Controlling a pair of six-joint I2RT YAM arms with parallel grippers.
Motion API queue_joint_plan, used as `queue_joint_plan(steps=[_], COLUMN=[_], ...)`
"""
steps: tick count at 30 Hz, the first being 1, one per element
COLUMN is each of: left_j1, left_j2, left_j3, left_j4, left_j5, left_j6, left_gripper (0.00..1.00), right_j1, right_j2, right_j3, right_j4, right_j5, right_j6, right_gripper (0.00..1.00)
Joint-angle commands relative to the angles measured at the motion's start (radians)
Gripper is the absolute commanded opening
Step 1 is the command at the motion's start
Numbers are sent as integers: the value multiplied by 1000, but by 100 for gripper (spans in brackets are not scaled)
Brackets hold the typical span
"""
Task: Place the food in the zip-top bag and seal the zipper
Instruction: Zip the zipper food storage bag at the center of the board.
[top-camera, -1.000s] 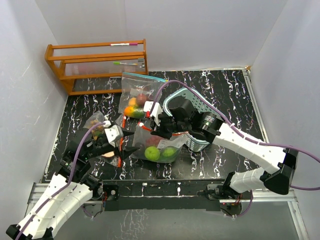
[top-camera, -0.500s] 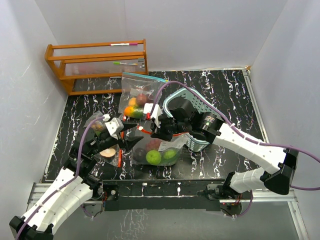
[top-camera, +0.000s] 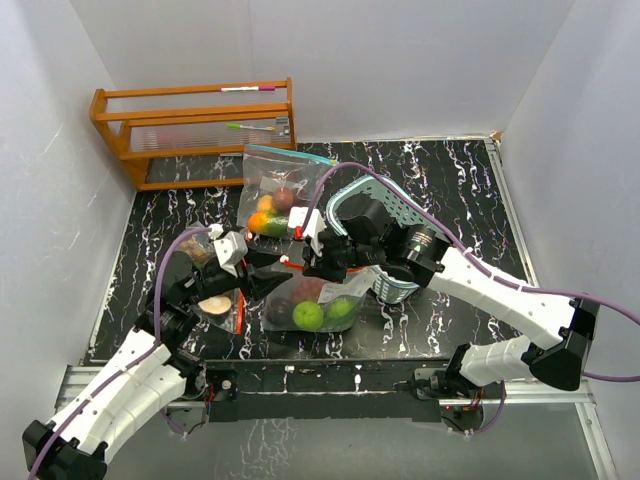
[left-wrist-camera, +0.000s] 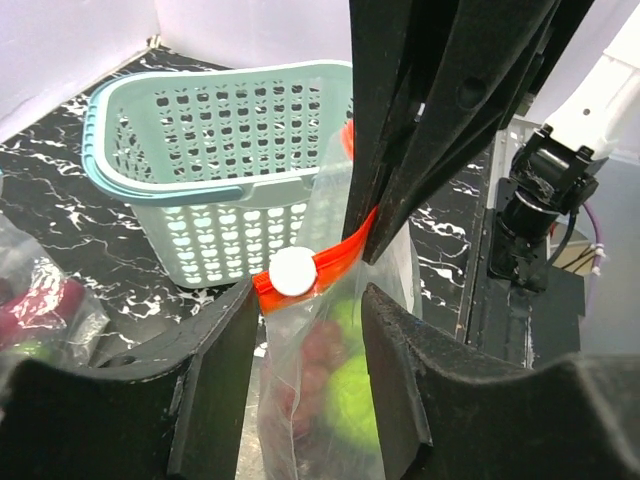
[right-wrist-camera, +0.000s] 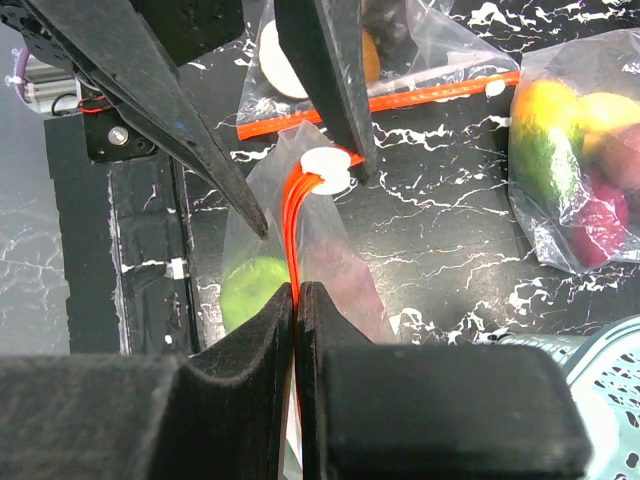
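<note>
The bag (top-camera: 312, 300) is held upright at the middle of the table (top-camera: 450, 180), just in front of the basket (left-wrist-camera: 200, 170). Its orange zipper (right-wrist-camera: 293, 215) is pinched between the fingers of the right gripper (right-wrist-camera: 296, 288), whose jaws are closed flat on the strip with no gap to be seen. The left gripper (left-wrist-camera: 308, 292) is set at the end of the zipper nearer the left arm. Its jaws are parted moderately, and the white slider (left-wrist-camera: 293, 271) lies between the two fingers (left-wrist-camera: 215, 385). In the right wrist view one fingertip is seen close against the slider; whether the other touches anything cannot be told. Nothing is clamped by the left jaws. The food (top-camera: 307, 314) is found inside the bag: green fruits (top-camera: 340, 307) and dark red pieces (top-camera: 308, 289) (blurred through the plastic) are gathered at its bottom. Whether the zipper is sealed along its length cannot be told. A second bag (top-camera: 272, 205), with orange, green and red fruit in it, lies behind the first, well apart from both grippers. A third bag (right-wrist-camera: 420, 55), in which a pale round slice is seen among other items, lies flat beside the left arm. A wooden rack (top-camera: 195, 125) stands in the far left corner.
</note>
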Motion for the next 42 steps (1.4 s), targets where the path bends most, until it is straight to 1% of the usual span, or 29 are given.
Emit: queue_joint_plan(steps=[1,3,5,11,16,23,27,29,31,34,39,42], left_j1=[3,2,2,2,3,2,2,2,2,2,2,2], left_j2=[14,22,23,-10,-34,-89,-118,-139,-152,-141,-82,-33], left_j3=[-21,-20,-18,-30,-30,-44,-28,-16,-16,-18,-29,-21], left_j4=[87,80,70,32,-29,-55,-112,-140,-144,-131,-36,28], left_j5=[93,99,103,45,37,2,-48,-86,-105,-104,-62,2], left_j6=[-53,-56,-59,-47,-47,-95,-110,-114,-121,-141,-178,-190], left_gripper=[41,35,33,34,34,40,48,54,57,58,58,57], right_j1=[-3,-2,-3,-2,-2,-2,-3,-3,-2,-3,-3,-2], right_j2=[-46,-46,-47,-46,-44,-44,-50,-53,-56,-58,-50,-50], right_j3=[20,23,24,34,42,47,54,52,47,35,35,38], right_j4=[58,54,53,46,36,27,21,21,21,28,31,29], right_j5=[-7,-3,-2,-3,-2,0,2,4,2,-6,-17,-15], right_j6=[5,5,5,5,6,9,9,10,11,16,18,16], right_gripper=[8,8,8,8,8,8,8,8,8,8,8,8])
